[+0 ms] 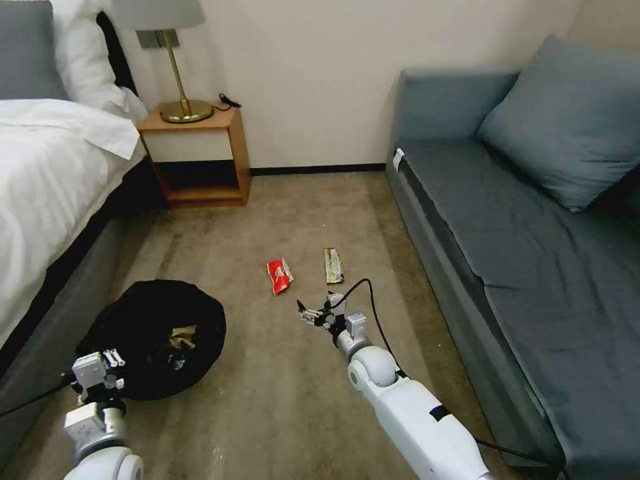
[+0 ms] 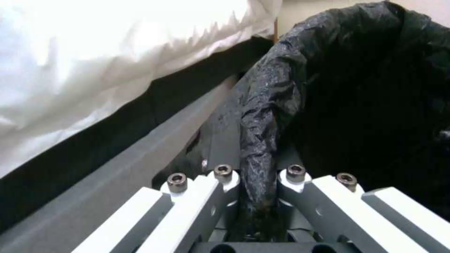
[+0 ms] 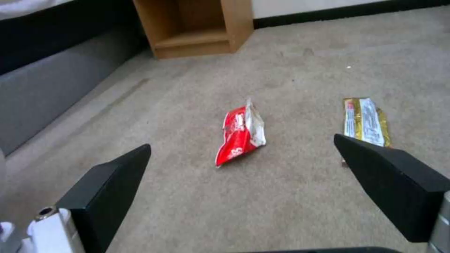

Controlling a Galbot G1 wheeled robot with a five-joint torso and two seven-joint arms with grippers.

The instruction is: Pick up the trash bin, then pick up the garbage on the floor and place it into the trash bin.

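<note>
While the left gripper (image 2: 257, 189) clamps the bag-lined rim of the bin (image 1: 157, 337) beside the bed (image 1: 47, 173) at eight o'clock, the right gripper (image 1: 308, 312) hovers above the carpet (image 1: 280, 400) with fingers spread wide. Just beyond it at twelve o'clock lie a red packet (image 3: 241, 133) and, at one o'clock, a yellow wrapper (image 3: 365, 121). Brown paper (image 1: 181, 337) sits inside the bin.

Red packet (image 3: 241, 135) between spread right gripper (image 3: 244, 182) fingers (image 3: 110, 189)

Between the black fingers (image 3: 112, 186) lies a red packet (image 3: 240, 135) with white print; beside one finger a yellow-green wrapper (image 3: 366, 121) with a white panel. The carpet (image 3: 304, 59) is beige, the bin's bag (image 2: 375, 88) crinkly black.
</note>
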